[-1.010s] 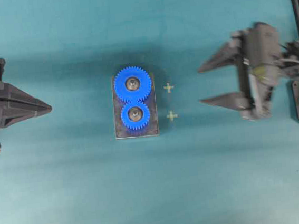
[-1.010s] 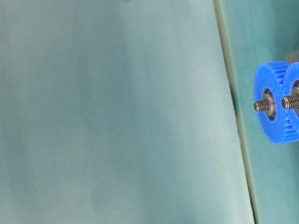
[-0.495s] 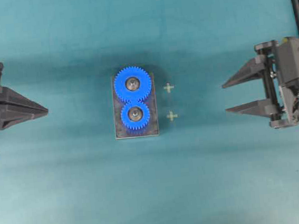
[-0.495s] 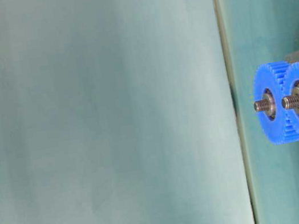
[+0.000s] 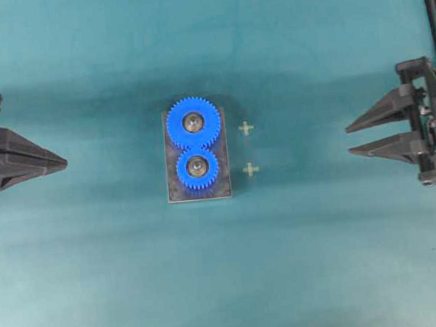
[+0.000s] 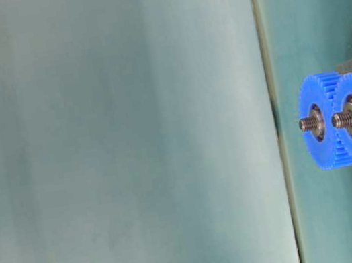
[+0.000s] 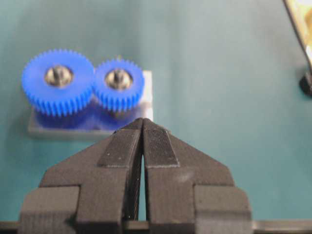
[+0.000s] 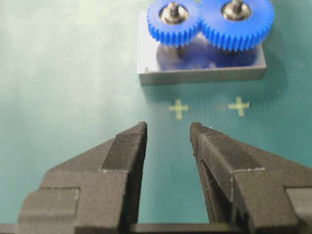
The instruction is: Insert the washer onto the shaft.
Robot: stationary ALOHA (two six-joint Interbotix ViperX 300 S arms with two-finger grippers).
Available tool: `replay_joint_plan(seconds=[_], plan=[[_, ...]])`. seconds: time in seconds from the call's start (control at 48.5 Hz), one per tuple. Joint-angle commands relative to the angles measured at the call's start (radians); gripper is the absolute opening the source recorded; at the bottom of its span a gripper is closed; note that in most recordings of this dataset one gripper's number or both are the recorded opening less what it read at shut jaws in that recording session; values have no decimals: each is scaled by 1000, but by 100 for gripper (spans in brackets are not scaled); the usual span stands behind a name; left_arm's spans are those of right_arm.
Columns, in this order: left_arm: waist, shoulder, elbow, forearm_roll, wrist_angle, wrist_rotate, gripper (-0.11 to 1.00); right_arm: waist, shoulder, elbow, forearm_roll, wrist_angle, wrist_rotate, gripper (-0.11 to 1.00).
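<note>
Item: washer. You cannot pick one out as a separate part in any view; whether a thin ring already sits under either thread tip is too small to tell. Both pincers are bare of it.

Item: shafts, two. Near shaft (image 5: 196, 165) and far shaft (image 5: 192, 121) stand upright through the gear hubs; their threaded tips project clear in the table-level view (image 6: 342, 119).

Item: small blue gear (image 5: 197, 168) and large blue gear (image 5: 194, 123), meshed, seated on the shafts.

Item: grey base plate (image 5: 175, 192), carrying both gears, at the middle of the teal table (image 5: 230, 286).

Item: two pale cross marks (image 5: 246, 128), on the table just beside the plate on its right side. Nothing lies on them.

Item: left gripper (image 7: 143, 122), well apart from the plate, tips pressed together, nothing between them.

Item: right gripper (image 5: 351, 140), well apart on the other side, jaws part spread with a plain gap, pinching nothing.

Status, as judged: both arms stand off with nothing carried. Either the washer is already on, or you have yet to find it; the pictures do not settle which.
</note>
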Motion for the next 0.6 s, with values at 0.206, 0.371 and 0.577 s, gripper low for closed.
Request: replay_joint_plan(seconds=[0.206, 0.371, 0.577], plan=[[0, -11, 12, 2, -64, 3, 0, 3, -11, 18, 3, 12, 38, 40], [0, -12, 35, 2, -64, 0, 0, 2, -25, 57, 3, 8, 38, 40], [2, -78, 94, 3, -84, -3, 0, 2, -97, 124, 3, -52, 40, 40]])
